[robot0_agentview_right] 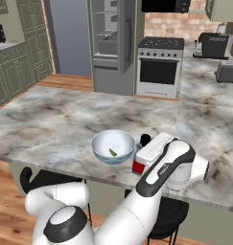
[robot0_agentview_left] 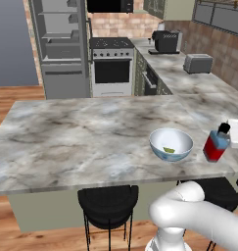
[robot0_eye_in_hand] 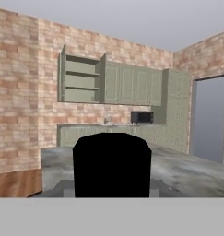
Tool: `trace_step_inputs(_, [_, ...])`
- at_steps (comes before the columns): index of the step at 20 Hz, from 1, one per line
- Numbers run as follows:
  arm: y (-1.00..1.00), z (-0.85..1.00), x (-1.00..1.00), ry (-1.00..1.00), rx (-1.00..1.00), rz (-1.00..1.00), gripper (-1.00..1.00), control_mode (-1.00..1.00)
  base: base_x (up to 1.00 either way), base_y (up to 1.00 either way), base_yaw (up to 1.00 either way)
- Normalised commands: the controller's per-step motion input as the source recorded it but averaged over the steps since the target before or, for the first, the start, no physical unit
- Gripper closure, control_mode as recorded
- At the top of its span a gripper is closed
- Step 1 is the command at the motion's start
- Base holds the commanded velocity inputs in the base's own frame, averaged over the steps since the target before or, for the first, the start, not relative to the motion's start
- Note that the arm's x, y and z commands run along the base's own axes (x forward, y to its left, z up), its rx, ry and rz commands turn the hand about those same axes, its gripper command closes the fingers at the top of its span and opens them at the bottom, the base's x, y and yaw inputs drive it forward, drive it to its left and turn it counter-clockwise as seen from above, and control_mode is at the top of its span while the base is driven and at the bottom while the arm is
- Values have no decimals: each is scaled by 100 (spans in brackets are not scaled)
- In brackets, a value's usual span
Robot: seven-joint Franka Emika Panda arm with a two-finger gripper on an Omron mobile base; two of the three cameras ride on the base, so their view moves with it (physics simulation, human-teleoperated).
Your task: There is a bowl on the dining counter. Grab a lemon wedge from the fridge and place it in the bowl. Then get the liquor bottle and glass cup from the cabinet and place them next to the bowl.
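Claw [robot0_agentview_left: 227, 135] [robot0_agentview_right: 143, 151] sits low over the right end of the island, its two dark fingers pinching a small bottle by the upper part. In the hand view the bottle's black cap [robot0_eye_in_hand: 111, 165] stands right between the fingers and blocks the middle of the picture.

Under the claw spreads the large grey-veined marble dining counter [robot0_agentview_left: 66, 142] [robot0_agentview_right: 46, 119] on its pale green base; most of the slab runs away to the claw's left.

Well beyond the claw, across the slab and the wooden floor, stands the tall grey fridge [robot0_agentview_left: 61, 49] [robot0_agentview_right: 110, 43], its door open and its grey shelves showing. Just beside the fridge is the white-fronted oven [robot0_agentview_left: 111, 68] [robot0_agentview_right: 158, 72].

The hand view looks out at a pale green wall cabinet [robot0_eye_in_hand: 81, 79] on a brick wall, far from the claw, with its doors open and its shelves showing.

Below the slab's near edge, to the claw's left, is a round black stool [robot0_agentview_left: 108, 201].

Just to the claw's left, upright on the slab, is the round white bowl [robot0_agentview_left: 171, 144] [robot0_agentview_right: 113, 146] with a pale blue patterned outside.

The squarish liquor bottle [robot0_agentview_left: 216, 145] [robot0_agentview_right: 138, 165], red below and light blue above, leans in the claw's grip just beside the bowl, apart from it.

The tiny yellow-green lemon wedge [robot0_agentview_left: 169, 150] [robot0_agentview_right: 112, 152] lies on the bottom of the bowl.
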Motion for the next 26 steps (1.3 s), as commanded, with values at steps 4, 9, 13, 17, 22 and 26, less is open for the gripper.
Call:
trace_step_inputs(4, [6, -6, 17, 0, -2, -11, 100, -100, 0, 0, 0])
trace_step_inputs(9, [8, -12, 26, 0, -3, -10, 100, -100, 0, 0, 0])
trace_step_inputs(13, [8, -21, 38, 0, -5, -4, 100, -100, 0, 0, 0])
trace_step_inputs(17, [0, -31, 31, 0, -2, 0, 100, -100, 0, 0, 0])
trace_step_inputs(22, [0, -30, 29, 0, -3, 0, 100, -100, 0, 0, 0])
trace_step_inputs(26, [0, -24, 28, 0, -2, 0, 100, -100, 0, 0, 0])
